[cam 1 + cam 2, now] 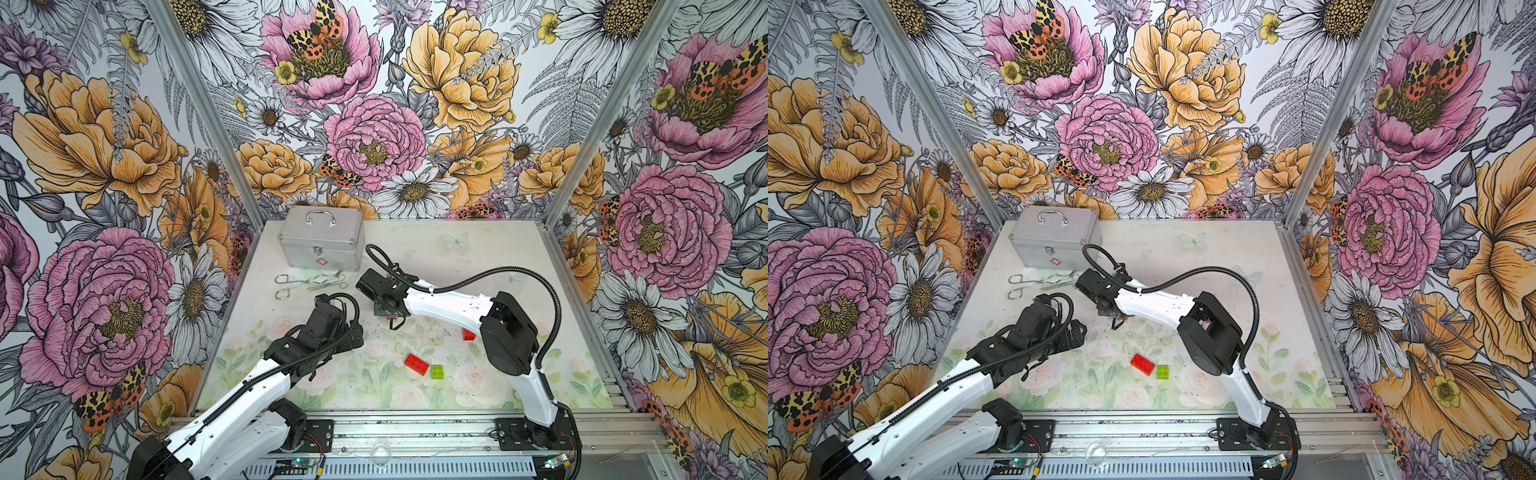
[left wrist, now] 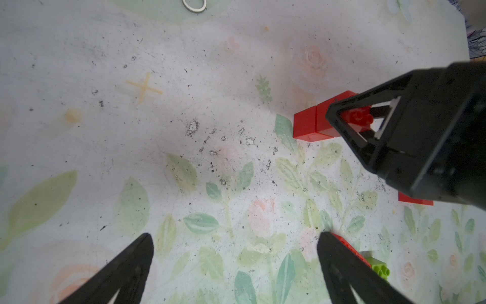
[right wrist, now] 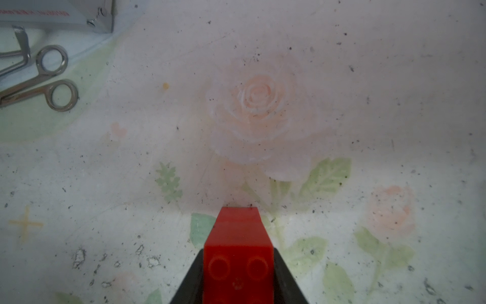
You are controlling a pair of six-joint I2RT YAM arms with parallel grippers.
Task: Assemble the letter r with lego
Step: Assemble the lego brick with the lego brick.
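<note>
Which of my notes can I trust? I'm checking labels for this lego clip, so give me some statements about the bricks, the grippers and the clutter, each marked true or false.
1. The right gripper is shut on a red lego piece. True.
2. The left gripper holds the lime green brick. False: its fingers stand apart and empty; that brick lies on the table.
3. A loose red brick lies beside the lime green brick. True.
4. The silver case stands open. False: its lid is shut.
5. Steel tools lie on the table by the silver case. True.
</note>
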